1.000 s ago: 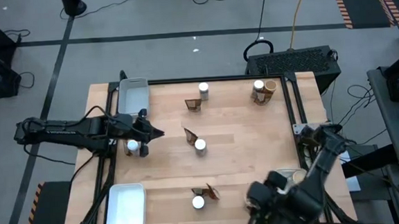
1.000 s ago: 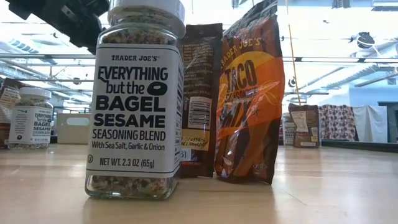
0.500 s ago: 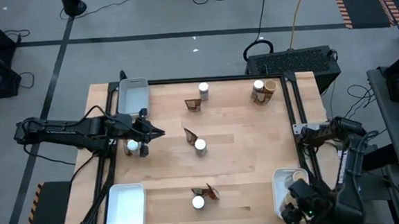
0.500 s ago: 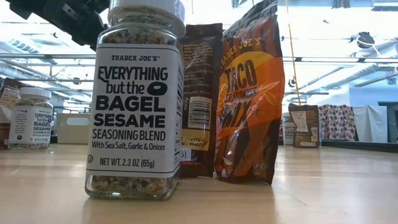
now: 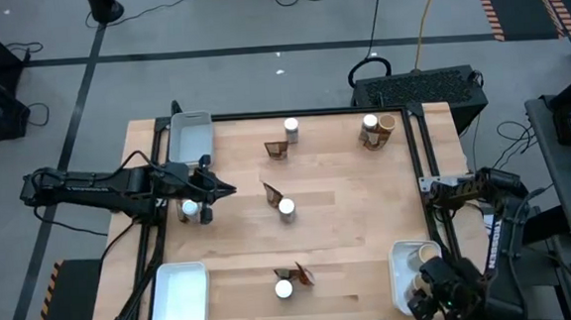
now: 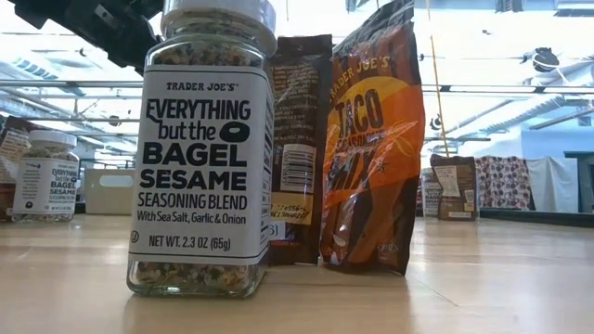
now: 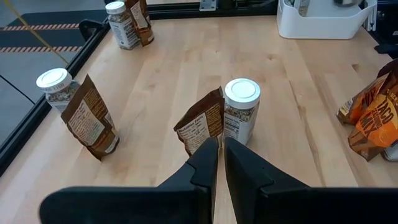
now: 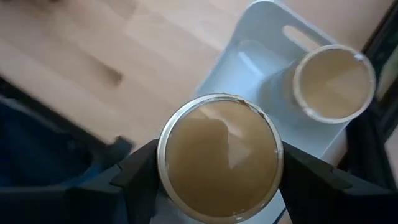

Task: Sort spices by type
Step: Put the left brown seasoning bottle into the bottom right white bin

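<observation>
My right gripper hangs over the near end of the white tray at the table's near right corner, shut on a tan-lidded jar. A second tan-lidded jar stands in that tray. Near the table's left edge my left gripper waits, shut and holding nothing; a white-lidded jar stands beside it. Ahead of it at mid-table stand a white-lidded jar and a brown sachet. More jars and sachets stand in pairs on the table. My right gripper pinches the tan-lidded jar between its two fingers, which stand on opposite sides of the jar at the lid's rim. The fingers come from above, pointing down. The jar stays upright, lid up; the lid hides its bottom.
White trays stand at the far left and near left corners. Jar-and-sachet pairs stand at the far middle, far right and near middle. A black frame runs along the table's right edge.
My right gripper has carried the tan-lidded jar from the near edge toward the table's right edge, ending over the near right tray. Its wrist rolled on the way, and it sank a little. The move has slowed in the last half second.
</observation>
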